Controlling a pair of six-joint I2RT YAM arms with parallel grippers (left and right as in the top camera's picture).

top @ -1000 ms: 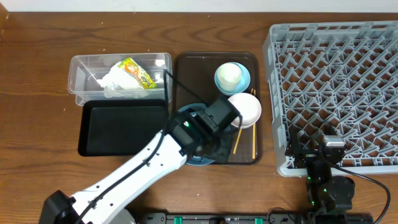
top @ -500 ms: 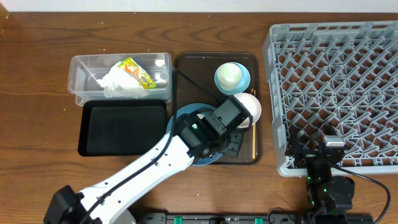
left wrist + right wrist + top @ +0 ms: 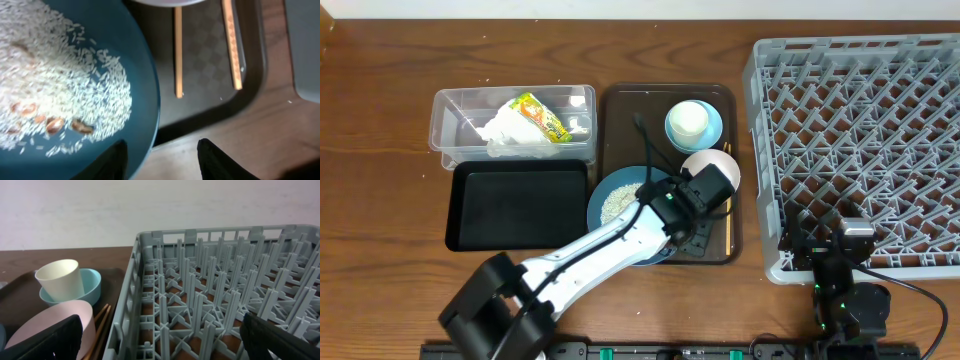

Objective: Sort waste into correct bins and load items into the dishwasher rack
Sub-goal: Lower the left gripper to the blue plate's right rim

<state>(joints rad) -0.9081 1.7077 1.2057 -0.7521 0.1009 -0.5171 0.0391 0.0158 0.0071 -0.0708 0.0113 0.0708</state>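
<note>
Overhead, the clear tub (image 3: 460, 105) holds the napkin (image 3: 505, 132) and the wrapper (image 3: 540, 118). On the brown tray (image 3: 620, 100), the blue plate (image 3: 604, 224) carries rice (image 3: 618, 200). The left gripper (image 3: 162, 160), jaws half spread, hovers above the plate's rim. The right gripper (image 3: 161, 330) gapes wide and empty by the near edge of the rack (image 3: 860, 100).

One bench (image 3: 380, 200). One grey rack (image 3: 860, 130). One clear tub (image 3: 450, 108). Two trays: a black tray (image 3: 520, 210) and a brown tray (image 3: 620, 115). One blue plate (image 3: 605, 185), with rice grains (image 3: 60, 75) too many to count. Two bowls: a light-blue bowl (image 3: 713, 127) and a white bowl (image 3: 722, 163). One cream cup (image 3: 688, 118). Two chopsticks (image 3: 178, 50). One crumpled napkin (image 3: 505, 132). One snack wrapper (image 3: 540, 118). Two robot arms: a white arm (image 3: 570, 257) and a dark arm (image 3: 845, 300).
</note>
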